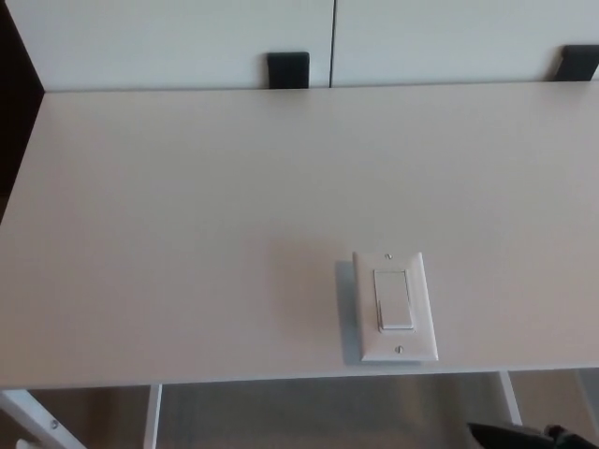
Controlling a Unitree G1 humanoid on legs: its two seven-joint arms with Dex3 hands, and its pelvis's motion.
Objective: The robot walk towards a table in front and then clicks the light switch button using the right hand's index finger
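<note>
Where pale rectangular tabletop (187, 234) nears its front edge, lies white plastic rocker light switch plate (395, 306), untouched. Black hand tip (529, 435) bottom right; can't tell finger state.

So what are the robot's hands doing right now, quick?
Left hand: not in view.
Right hand: only a dark bit shows at the bottom right corner, below the white table; open or shut cannot be told.
</note>
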